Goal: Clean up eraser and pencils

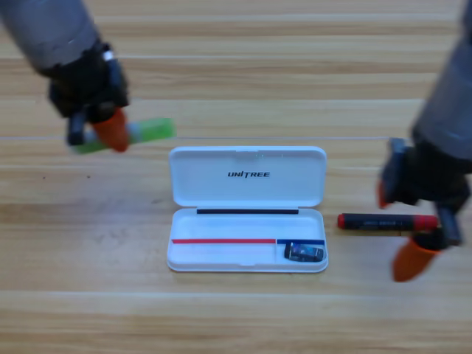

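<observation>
White case (247,210) open mid-bench, eraser (304,252) in its right compartment.
Left pincer (110,130) grips a green pencil (151,132) near the left edge; right pincer (413,232), jaws apart, is still well above the black-and-red pencil (387,221).

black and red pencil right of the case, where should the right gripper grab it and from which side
Probably the black middle of the pencil, coming straight down from above with the jaws across its width. It lies flat on the table, pointing left-right, clear of the white case, so both long sides look free. The right gripper is still in the air above its right end. The left gripper is at a green stick.
</observation>
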{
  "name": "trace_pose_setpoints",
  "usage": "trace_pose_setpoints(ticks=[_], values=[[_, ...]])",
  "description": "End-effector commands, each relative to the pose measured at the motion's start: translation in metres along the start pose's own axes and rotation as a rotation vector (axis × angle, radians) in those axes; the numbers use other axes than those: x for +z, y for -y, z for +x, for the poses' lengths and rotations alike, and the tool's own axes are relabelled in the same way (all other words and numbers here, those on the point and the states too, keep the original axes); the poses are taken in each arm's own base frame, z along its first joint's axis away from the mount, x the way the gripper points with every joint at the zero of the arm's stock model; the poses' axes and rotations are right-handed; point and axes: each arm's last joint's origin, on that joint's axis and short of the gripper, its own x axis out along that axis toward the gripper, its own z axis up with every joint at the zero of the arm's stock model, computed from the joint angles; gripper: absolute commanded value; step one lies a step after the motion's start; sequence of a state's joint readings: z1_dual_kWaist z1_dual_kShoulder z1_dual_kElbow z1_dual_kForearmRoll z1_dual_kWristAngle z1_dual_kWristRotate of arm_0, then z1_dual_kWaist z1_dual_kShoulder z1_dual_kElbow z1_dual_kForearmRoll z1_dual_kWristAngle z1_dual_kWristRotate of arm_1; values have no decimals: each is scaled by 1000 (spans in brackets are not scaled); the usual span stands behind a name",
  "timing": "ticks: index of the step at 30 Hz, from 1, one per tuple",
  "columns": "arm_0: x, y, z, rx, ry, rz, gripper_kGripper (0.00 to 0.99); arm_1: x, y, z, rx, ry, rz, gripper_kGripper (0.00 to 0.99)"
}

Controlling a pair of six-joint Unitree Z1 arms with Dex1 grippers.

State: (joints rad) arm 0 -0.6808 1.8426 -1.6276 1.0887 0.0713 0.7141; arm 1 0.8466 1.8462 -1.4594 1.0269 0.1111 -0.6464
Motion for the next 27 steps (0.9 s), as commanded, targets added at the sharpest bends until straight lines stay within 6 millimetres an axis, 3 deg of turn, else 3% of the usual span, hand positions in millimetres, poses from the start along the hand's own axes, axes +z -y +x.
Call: trace_pose_setpoints(ticks=[1, 8, 18, 25, 27], values=[[53, 30, 42, -90, -36, 132, 0, -49, 33, 21, -2, -118, 87, 990], [88, 44, 82, -142, -67, 187, 0, -48, 84, 61, -26, -146, 10, 985], [106, 52, 127, -182, -107, 195, 0, -31, 116, 110, 30, -183, -92, 920], [111, 56, 143, -193, -114, 197, 0, -25, 129, 133, 48, -202, -112, 795], [111, 56, 146, -197, -117, 196, 0, -25, 130, 137, 54, -205, -120, 647]])
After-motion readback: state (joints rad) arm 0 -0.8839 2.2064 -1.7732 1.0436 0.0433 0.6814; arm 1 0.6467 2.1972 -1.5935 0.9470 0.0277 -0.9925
